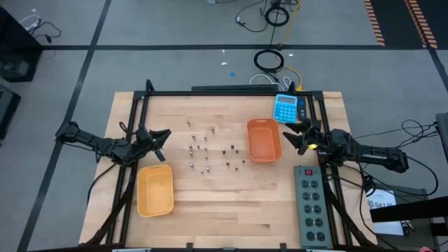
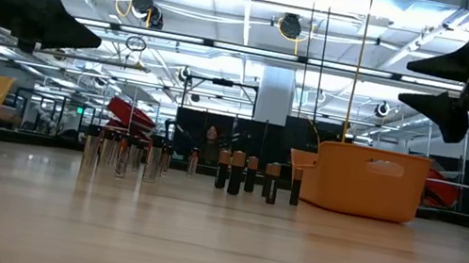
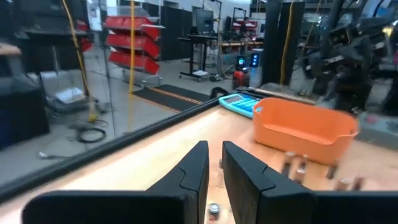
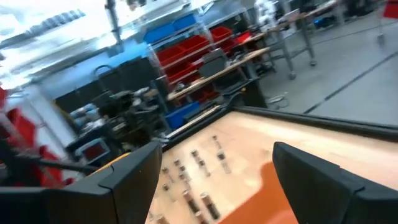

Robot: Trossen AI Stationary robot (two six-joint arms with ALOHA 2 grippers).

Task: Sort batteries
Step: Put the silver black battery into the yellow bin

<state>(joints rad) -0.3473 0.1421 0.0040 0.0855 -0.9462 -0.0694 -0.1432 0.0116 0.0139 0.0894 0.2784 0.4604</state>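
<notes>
The batteries (image 1: 207,150) stand upright, scattered over the middle of the table. In the low view the silvery-grey ones (image 2: 126,153) are on the left and the smaller dark ones (image 2: 247,174) to their right. My left gripper (image 1: 166,144) hovers above the table left of them, beyond the yellow bin's far end. Its fingers (image 3: 215,155) point at the batteries with only a narrow gap between them. My right gripper (image 1: 288,138) hovers beside the orange bin's right wall. It is wide open (image 4: 217,152) and faces the batteries (image 4: 199,169). Neither holds anything.
A yellow bin (image 1: 155,190) sits near the left front of the table, and an orange bin (image 1: 264,140) to the right of the batteries. A blue calculator (image 1: 286,108) lies at the far right. A grey power strip (image 1: 311,204) lies along the right edge. Bare wood lies toward the near edge.
</notes>
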